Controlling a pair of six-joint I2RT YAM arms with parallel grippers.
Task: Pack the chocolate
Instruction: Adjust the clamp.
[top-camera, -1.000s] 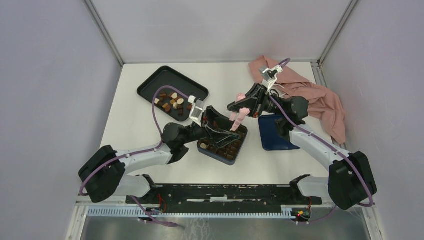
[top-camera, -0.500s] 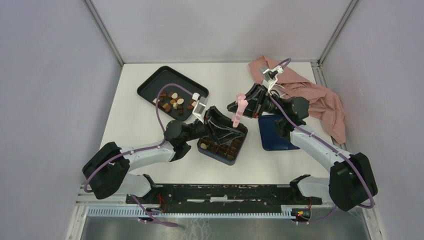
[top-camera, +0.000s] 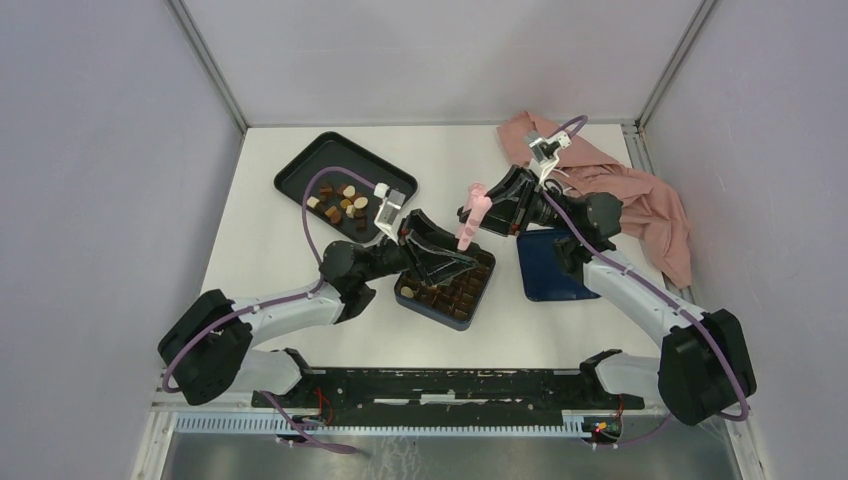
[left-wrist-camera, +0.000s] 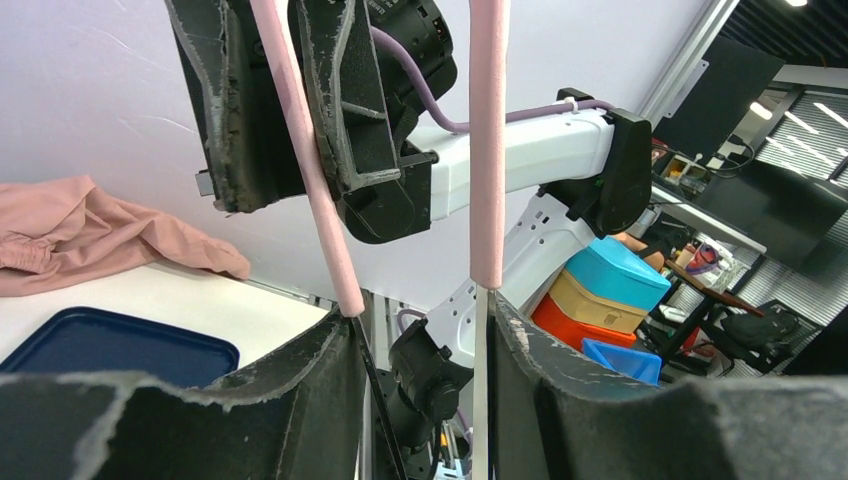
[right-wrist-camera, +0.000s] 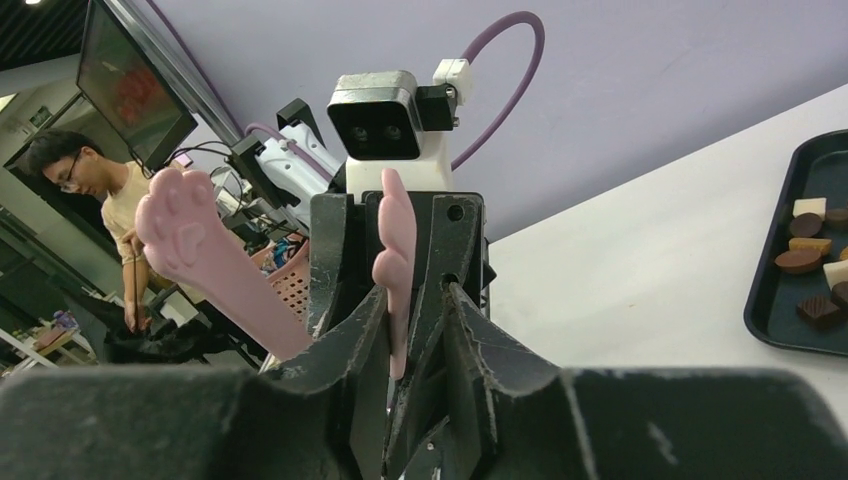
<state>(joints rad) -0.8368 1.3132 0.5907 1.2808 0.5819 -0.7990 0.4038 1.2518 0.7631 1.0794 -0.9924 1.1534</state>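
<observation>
Brown and cream chocolate (top-camera: 345, 203), black tray (top-camera: 320, 160), pink tongs (top-camera: 470, 222).

Smooth chocolate (right-wrist-camera: 797, 261), black plastic tray (top-camera: 300, 165), soft cloth (top-camera: 650, 200), matt pink tongs (top-camera: 468, 222).

Overhead view: bright, even, diffuse light. The white table (top-camera: 260, 250) is near overexposed, with faint soft shadows beneath the arms. Left wrist view: ceiling strips flare at upper right, and the left gripper (left-wrist-camera: 418, 310) is soft-edged in the foreground. Right wrist view: pink tongs (right-wrist-camera: 395, 270) crisp, background room dim.
</observation>
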